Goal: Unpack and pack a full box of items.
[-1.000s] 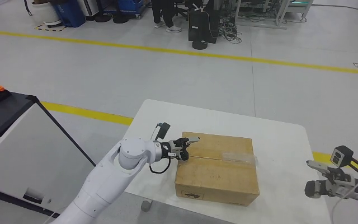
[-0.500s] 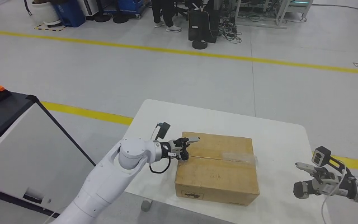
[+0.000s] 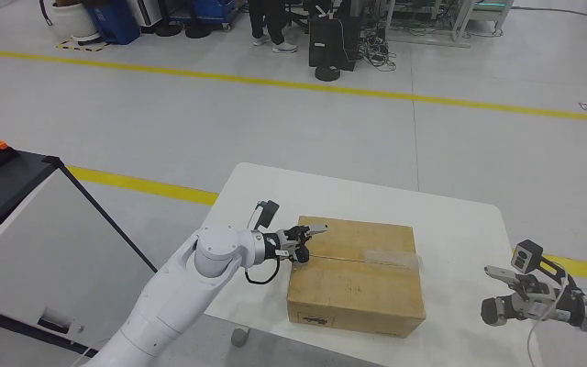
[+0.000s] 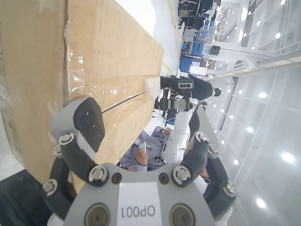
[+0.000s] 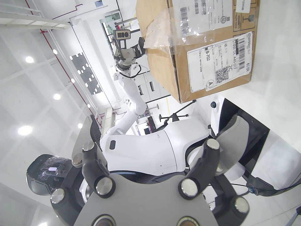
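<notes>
The sealed box (image 3: 356, 275) sits just ahead of the left gripper (image 3: 305, 243), fingers (image 4: 88, 123) spread about its taped seam (image 4: 127, 99), and I reckon a push could skid it across the table (image 3: 303, 194), the right gripper (image 3: 492, 294), likewise spread, hanging well apart.

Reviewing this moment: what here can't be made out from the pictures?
1. Contents of the box: its closed, taped top hides them in every view.
2. Whether the left gripper touches the box: too small in the top view, and the left wrist view's angle leaves it unclear.
3. The arm behind the right gripper: cut off by the top view's edge.
</notes>
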Controlling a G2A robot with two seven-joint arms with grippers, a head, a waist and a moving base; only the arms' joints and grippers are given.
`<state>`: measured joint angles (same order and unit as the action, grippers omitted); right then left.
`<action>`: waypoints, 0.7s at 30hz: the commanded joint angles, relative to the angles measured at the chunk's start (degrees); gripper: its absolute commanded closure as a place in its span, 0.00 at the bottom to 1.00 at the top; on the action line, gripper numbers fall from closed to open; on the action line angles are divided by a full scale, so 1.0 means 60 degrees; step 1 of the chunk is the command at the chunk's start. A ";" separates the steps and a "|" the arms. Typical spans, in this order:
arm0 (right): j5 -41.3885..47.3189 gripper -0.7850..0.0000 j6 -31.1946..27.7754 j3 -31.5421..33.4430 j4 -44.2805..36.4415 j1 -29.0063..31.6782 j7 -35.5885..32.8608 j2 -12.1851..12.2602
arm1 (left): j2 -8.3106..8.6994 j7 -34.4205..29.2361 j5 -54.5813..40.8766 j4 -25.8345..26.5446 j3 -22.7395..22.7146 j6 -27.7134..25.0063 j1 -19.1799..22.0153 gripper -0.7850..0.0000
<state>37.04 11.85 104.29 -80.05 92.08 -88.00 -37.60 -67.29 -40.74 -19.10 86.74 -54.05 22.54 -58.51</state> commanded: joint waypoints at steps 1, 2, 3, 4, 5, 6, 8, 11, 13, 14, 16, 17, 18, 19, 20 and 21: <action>0.0001 0.00 -0.0001 -0.0001 0.0000 0.0000 0.0000 0.0000 | 0.0000 0.0000 0.0000 0.0000 0.0000 0.0000 0.0000 0.00; 0.0001 0.00 -0.0001 -0.0001 0.0000 0.0000 0.0000 0.0000 | 0.0000 0.0000 0.0000 0.0000 0.0000 0.0000 0.0000 0.00; -0.0019 0.00 0.0101 -0.0104 0.0032 0.0056 0.0000 -0.0007 | 0.0000 0.0000 0.0000 0.0000 0.0000 0.0000 0.0000 0.00; -0.0052 0.00 0.0434 -0.0385 0.0113 0.0066 0.0000 -0.0014 | 0.0000 0.0000 0.0000 0.0000 0.0000 0.0000 0.0000 0.00; -0.0052 0.00 0.0727 -0.0532 0.0344 -0.0136 0.0077 -0.0012 | 0.0000 0.0000 0.0000 0.0000 0.0000 0.0000 0.0000 0.00; 0.0036 0.00 0.0711 -0.0741 0.0461 -0.0361 0.0000 -0.0026 | 0.0000 0.0000 0.0000 0.0000 0.0000 0.0000 0.0000 0.00; -0.0020 0.00 0.0292 -0.1118 0.0862 -0.0723 0.0000 -0.0023 | 0.0000 0.0000 0.0000 0.0000 0.0000 0.0000 0.0000 0.00; 0.0508 0.00 -0.0293 -0.1911 0.1241 -0.1167 0.0000 -0.0044 | 0.0000 0.0000 0.0000 0.0000 0.0000 0.0000 0.0000 0.00; 0.0442 0.00 -0.0576 -0.2291 0.1729 -0.1586 0.0000 0.0001 | 0.0000 0.0000 0.0000 0.0000 0.0000 0.0000 0.0000 0.00; 0.0223 0.00 -0.0863 -0.2446 0.2028 -0.1853 0.0000 -0.0001 | 0.0000 0.0000 0.0000 0.0000 0.0000 0.0000 0.0000 0.00; 0.0308 0.00 -0.1218 -0.2918 0.2407 -0.2277 0.0000 -0.0072 | 0.0000 0.0000 0.0000 0.0000 0.0000 0.0000 0.0000 0.00; 0.0325 0.00 -0.1345 -0.3132 0.2609 -0.2494 0.0000 -0.0107 | 0.0000 0.0000 0.0000 0.0000 0.0000 0.0000 0.0000 0.00; 0.0306 0.00 -0.1481 -0.3322 0.2821 -0.2717 0.0000 -0.0145 | 0.0000 0.0000 0.0000 0.0000 0.0000 0.0000 0.0000 0.00; 0.0282 0.00 -0.1576 -0.3509 0.3021 -0.2927 0.0000 -0.0184 | 0.0000 0.0000 0.0000 0.0000 0.0000 0.0000 0.0000 0.00; 0.0298 0.00 -0.1640 -0.3688 0.3192 -0.3118 0.0000 -0.0224 | 0.0000 0.0000 0.0000 0.0000 0.0000 0.0000 0.0000 0.00; 0.0289 0.00 -0.1712 -0.3868 0.3339 -0.3289 0.0000 -0.0263 | 0.0000 0.0000 0.0000 0.0000 0.0000 0.0000 0.0000 0.00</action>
<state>38.82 1.92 82.12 -60.93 73.45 -88.00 -38.97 -67.29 -40.74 -19.10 86.74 -54.05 22.54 -58.51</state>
